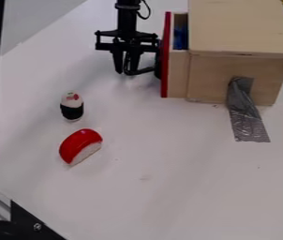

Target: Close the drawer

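Black bracket point(30, 225) lies nearest, the gripper point(124, 72) beside the open drawer point(178, 77).

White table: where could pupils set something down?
Bare: the table below the wooden box and tape, right of the red toy sushi; also between it and the red drawer front. Crowded: beside that front, where the gripper hangs.

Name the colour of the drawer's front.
The drawer's front is red, best seen in the camera view.

Toward one o'clock, the drawer point(178, 75) and its box point(241, 28) look like pale wood, smooth and matt; at three o'clock, creased tape point(248, 117) has a metallic sheen. The red sushi piece point(80, 142) toward eight o'clock looks glossy, like plastic.
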{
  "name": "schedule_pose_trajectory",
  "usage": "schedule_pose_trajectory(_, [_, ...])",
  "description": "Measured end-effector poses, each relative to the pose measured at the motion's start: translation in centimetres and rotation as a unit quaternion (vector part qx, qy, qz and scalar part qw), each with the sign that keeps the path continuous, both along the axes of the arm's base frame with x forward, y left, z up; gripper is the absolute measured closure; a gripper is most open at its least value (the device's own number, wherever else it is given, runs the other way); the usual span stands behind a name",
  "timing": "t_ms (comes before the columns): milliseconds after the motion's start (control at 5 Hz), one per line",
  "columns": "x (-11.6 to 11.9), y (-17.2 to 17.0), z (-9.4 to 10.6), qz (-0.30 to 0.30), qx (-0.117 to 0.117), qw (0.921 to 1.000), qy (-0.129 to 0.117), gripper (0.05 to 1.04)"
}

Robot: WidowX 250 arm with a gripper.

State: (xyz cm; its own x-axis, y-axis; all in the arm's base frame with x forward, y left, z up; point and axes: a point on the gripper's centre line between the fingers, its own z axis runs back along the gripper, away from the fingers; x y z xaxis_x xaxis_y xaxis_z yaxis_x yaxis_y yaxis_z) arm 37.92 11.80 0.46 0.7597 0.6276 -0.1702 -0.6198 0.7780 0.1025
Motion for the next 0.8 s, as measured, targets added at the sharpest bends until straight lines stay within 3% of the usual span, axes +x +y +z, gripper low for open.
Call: schedule_pose_trajectory(800, [0.03,-0.73,0.02,-0.005,0.006,1.0000,0.001,0.790])
